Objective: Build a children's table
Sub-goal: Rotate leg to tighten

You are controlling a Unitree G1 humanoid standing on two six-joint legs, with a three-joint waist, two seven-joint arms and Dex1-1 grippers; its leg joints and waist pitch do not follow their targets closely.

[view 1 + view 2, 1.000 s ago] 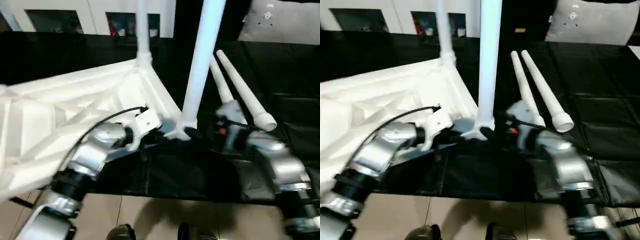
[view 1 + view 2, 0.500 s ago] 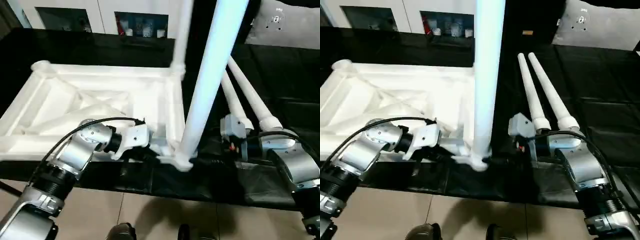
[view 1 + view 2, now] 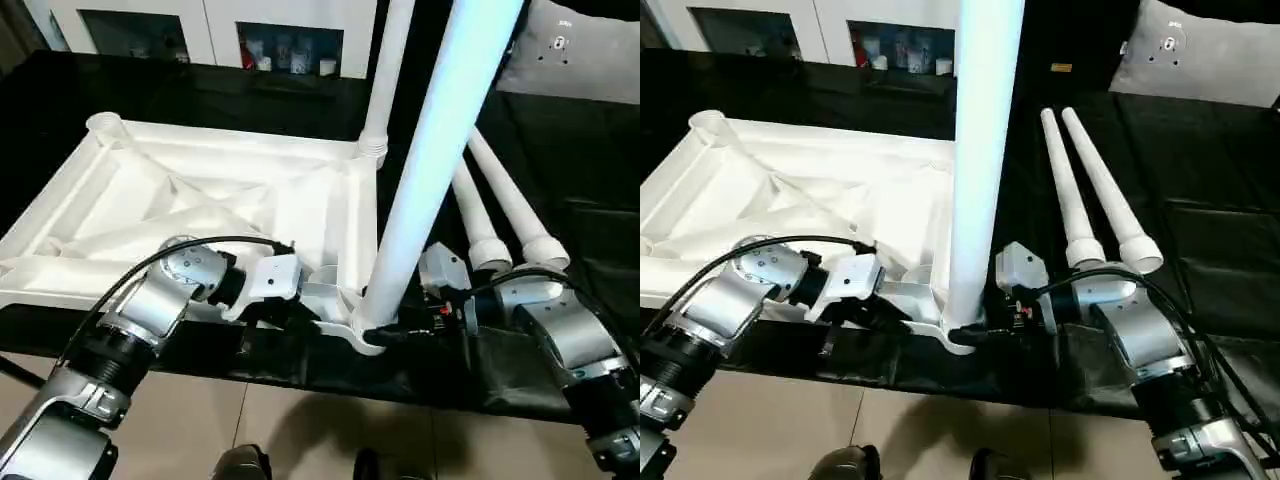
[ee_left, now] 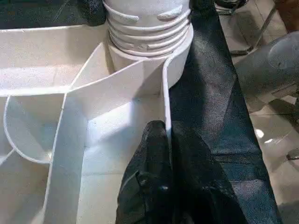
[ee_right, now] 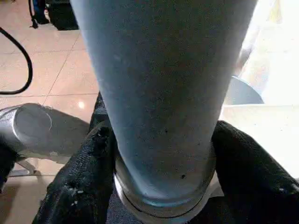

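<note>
While lying upside down on black cover (image 3: 330, 365), table top (image 3: 200, 215), left gripper (image 4: 166, 154) pinched on its rim beside near corner socket (image 4: 149, 51), right gripper (image 5: 159, 154) clasping upright leg (image 3: 430, 170) seated there, two loose legs (image 3: 1095, 195) alongside.

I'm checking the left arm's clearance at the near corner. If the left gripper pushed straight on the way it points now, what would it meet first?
Most likely the ribbed base of the upright white plastic leg in its corner socket; the left gripper, pinching the white tabletop's thin rim wall, points along that wall toward it.
</note>
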